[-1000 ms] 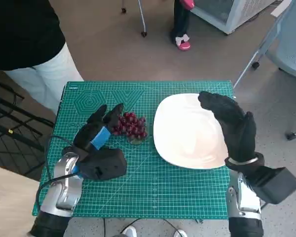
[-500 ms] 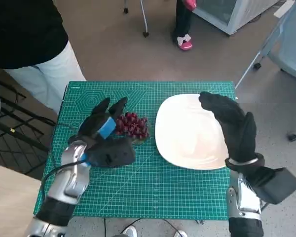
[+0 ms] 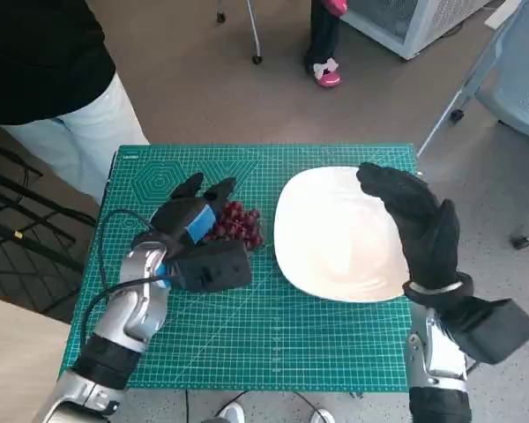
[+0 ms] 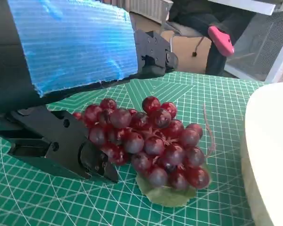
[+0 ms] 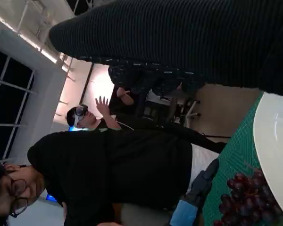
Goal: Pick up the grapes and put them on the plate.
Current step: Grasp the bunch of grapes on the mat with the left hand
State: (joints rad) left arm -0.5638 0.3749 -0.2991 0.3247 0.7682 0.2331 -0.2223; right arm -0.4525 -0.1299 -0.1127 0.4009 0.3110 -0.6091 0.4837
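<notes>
1. Dark red grapes (image 3: 236,224) are lying on the green-matted surface (image 3: 273,344), just left of the white plate (image 3: 335,233).
2. The left hand (image 3: 190,220) is reaching at the bunch, fingers (image 4: 61,146) apart around it, not yet clamped.
3. The right hand (image 3: 414,220) is hovering over the plate's right side, fingers apart, holding nothing.

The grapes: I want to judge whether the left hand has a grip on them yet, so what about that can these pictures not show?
- Head view: the left hand covers the near side of the grapes; contact is hidden.
- Left wrist view: a black finger meets the bunch's edge, but whether anything presses from the far side is hidden by the grapes.
- Right wrist view: the bunch is cut off by the picture's edge.
- The right hand hides part of the plate.
</notes>
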